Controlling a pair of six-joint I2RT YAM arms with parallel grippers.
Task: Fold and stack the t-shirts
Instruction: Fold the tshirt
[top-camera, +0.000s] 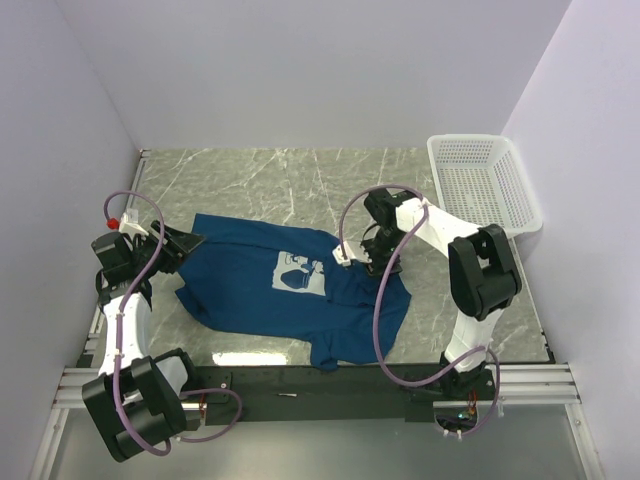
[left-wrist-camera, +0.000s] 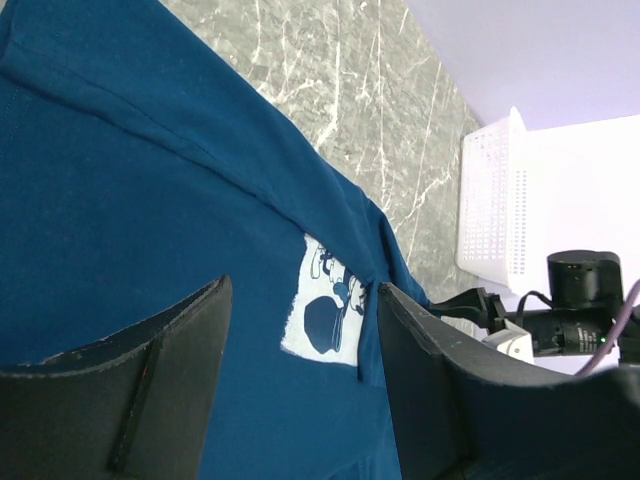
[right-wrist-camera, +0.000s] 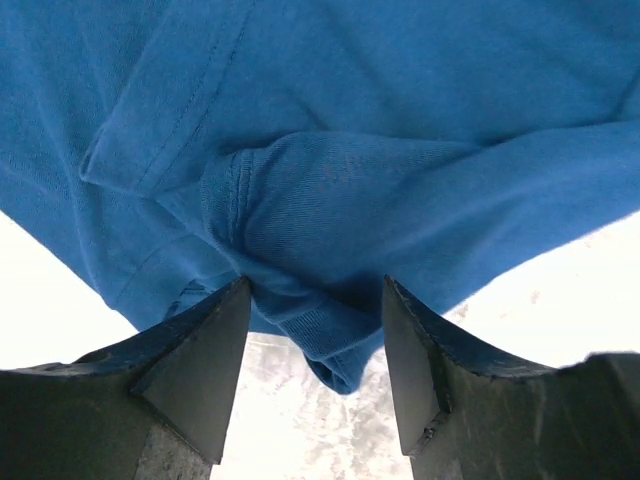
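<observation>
A dark blue t-shirt (top-camera: 250, 290) lies spread, chest up and somewhat rumpled, across the middle of a grey marble table (top-camera: 300, 180), its white-and-blue cartoon print (top-camera: 298, 272) facing the overhead camera. In that view the left gripper (top-camera: 185, 243) is raised at the garment's left edge and the right gripper (top-camera: 343, 258) is just right of the print. A white mesh basket (top-camera: 485, 185) stands well apart at the far right corner of the table. The overhead picture is too coarse to show either claw's state; the wrist cameras settle it. The left wrist view shows its two black fingers (left-wrist-camera: 190, 340) standing apart over flat cloth, nothing pinched between them, with the print, the basket and the other arm beyond. The right wrist view shows what no other camera does: a bunched fold (right-wrist-camera: 300, 230) of stitched hem rising ahead of and between its parted fingers (right-wrist-camera: 215, 340), which do not clamp it.
</observation>
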